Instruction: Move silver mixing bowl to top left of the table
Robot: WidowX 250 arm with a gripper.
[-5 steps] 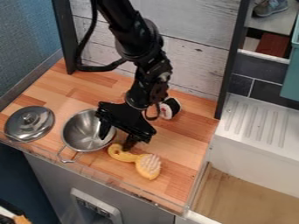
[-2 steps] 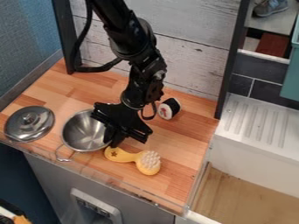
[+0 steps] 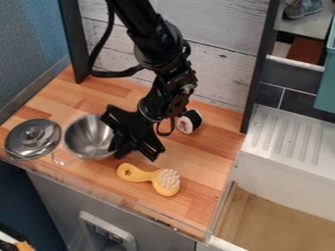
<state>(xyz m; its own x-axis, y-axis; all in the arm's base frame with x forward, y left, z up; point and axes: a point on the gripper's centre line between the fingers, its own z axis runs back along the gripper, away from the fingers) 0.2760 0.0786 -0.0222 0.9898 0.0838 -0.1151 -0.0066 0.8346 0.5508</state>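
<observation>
Here we are over the wooden tabletop [image 3: 196,171], and we see the black robot arm [image 3: 171,93] angling down from the top edge. On the left side sits our silver mixing bowl [image 3: 88,137], right beside the silver lid [image 3: 33,138]. Nearer the front, we spot a yellow brush [image 3: 160,180]; further back, a toy sushi roll [image 3: 190,121]. And the fingers [image 3: 119,148]? Closed, pinching the bowl's right rim!
</observation>
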